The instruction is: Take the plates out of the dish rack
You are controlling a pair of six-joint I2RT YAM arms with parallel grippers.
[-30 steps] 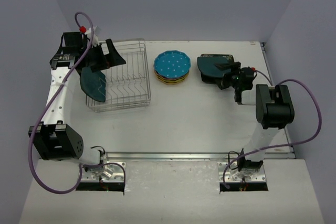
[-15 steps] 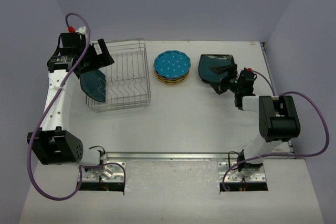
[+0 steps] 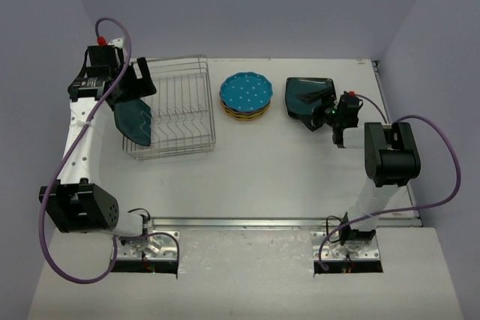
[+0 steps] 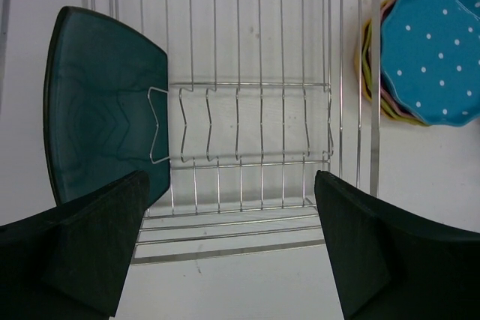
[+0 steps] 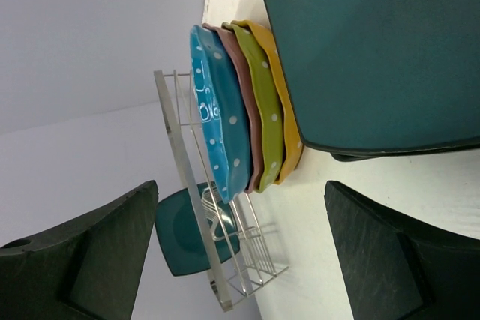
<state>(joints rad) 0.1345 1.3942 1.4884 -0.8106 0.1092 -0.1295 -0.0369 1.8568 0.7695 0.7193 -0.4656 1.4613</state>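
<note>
One dish rack and seven plates counted: one racked, six on the table.

The table (image 3: 285, 162) carries one dish rack (image 3: 184, 106) at left, with one dark teal plate (image 4: 97, 103) leaning at its left end. Beside it stands one stack of four round plates: dotted blue (image 5: 225, 118), maroon (image 5: 251, 121), yellow-green (image 5: 266, 103), orange (image 5: 283, 103). One squarish teal plate (image 3: 302, 97) lies on one darker plate (image 5: 360, 157). The left hand (image 4: 231, 185) is spread wide and empty above the rack. The right hand (image 5: 241, 189) is also wide and empty.
</note>
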